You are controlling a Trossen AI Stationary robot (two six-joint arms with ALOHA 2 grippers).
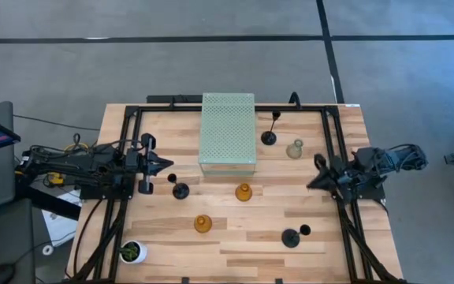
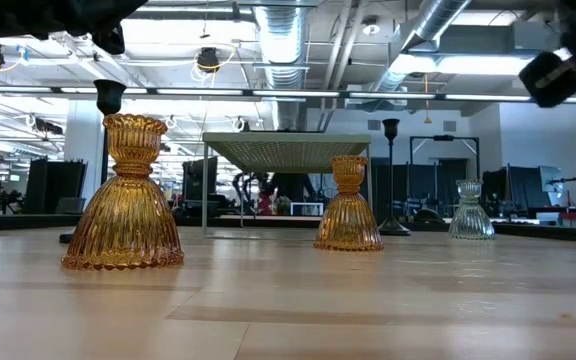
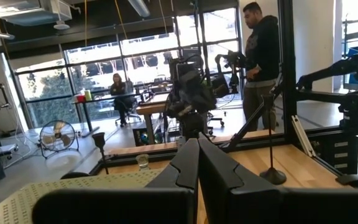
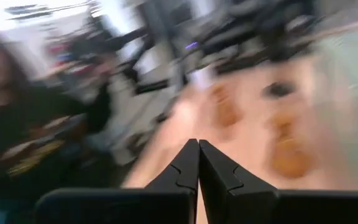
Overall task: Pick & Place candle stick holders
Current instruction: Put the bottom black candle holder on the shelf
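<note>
While both tools keep fingers together, left tool [image 1: 166, 164] and right tool [image 1: 315, 183] above desk [image 1: 235, 237] edges, nothing held. Six holders scattered: thin black round-based stem holder [image 1: 180, 190] nearest left; squat amber ribbed glass holders [image 1: 243, 192] mid-desk. Risk: closed fingers tipping thin stems on approach.

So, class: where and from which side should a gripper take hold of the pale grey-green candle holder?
Grip the pale grey-green holder at its narrow neck above the flared skirt, probably coming straight down. It stands upright, apart from its neighbours, nearest the right gripper.
</note>
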